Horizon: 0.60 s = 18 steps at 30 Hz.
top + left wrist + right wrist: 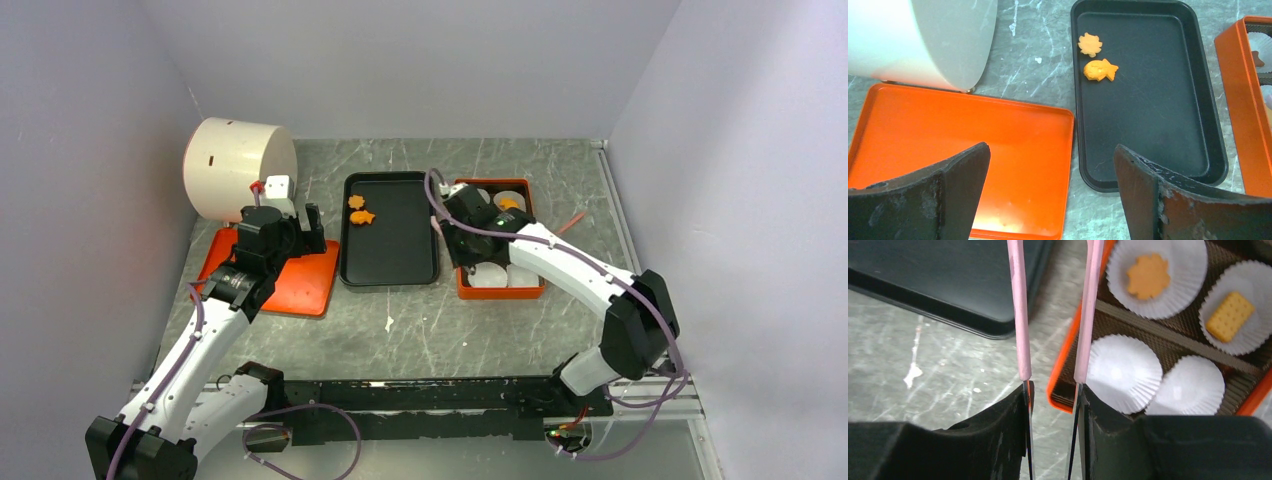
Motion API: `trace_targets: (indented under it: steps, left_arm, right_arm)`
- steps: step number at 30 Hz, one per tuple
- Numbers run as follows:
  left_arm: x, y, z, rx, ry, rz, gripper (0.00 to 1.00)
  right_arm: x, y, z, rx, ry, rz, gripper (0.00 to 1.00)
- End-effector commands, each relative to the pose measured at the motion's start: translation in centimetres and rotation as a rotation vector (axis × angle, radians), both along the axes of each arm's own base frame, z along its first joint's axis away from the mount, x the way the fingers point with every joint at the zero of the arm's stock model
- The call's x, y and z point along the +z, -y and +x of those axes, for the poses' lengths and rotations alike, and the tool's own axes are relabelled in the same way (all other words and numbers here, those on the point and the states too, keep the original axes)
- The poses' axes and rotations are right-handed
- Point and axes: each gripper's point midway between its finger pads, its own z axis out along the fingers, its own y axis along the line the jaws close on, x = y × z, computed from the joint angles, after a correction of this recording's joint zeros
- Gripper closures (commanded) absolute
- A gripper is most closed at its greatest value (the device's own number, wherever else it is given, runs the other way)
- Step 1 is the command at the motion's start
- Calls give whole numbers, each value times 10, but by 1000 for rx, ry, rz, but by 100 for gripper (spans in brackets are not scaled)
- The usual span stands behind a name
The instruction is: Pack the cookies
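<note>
Two orange cookies, a leaf shape [1090,44] and a fish shape [1100,70], lie at the far left of the black tray [1168,165]; both show from above [359,210]. The orange box [1064,360] holds white paper cups. One cup has a flower-shaped orange cookie [1148,276], another a square one [1230,316], and two cups [1122,373] are empty. My right gripper [1054,390] is shut on pink-and-metal tweezers [1019,315], over the box's left edge; the tips are out of view. My left gripper [1050,152] is open and empty above the orange lid [963,140].
A large white cylinder [238,165] lies on its side at the back left, just behind the orange lid [275,275]. The black tray [390,270] sits between the lid and the box [500,293]. Grey walls close in on three sides.
</note>
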Motion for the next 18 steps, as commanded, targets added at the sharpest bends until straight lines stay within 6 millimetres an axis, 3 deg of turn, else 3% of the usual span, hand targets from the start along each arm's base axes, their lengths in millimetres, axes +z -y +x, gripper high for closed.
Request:
trace_targets:
  steps: [1, 7, 18]
  left_arm:
    - [11, 4, 3, -19, 40, -8, 2]
    - [13, 3, 3, -16, 47, -8, 2]
    - [13, 2, 2, -11, 47, -8, 2]
  right_arm:
    - [26, -42, 15, 51, 94, 55, 62]
    - [20, -87, 15, 138, 100, 59, 63]
    - [-14, -130, 37, 220, 83, 16, 63]
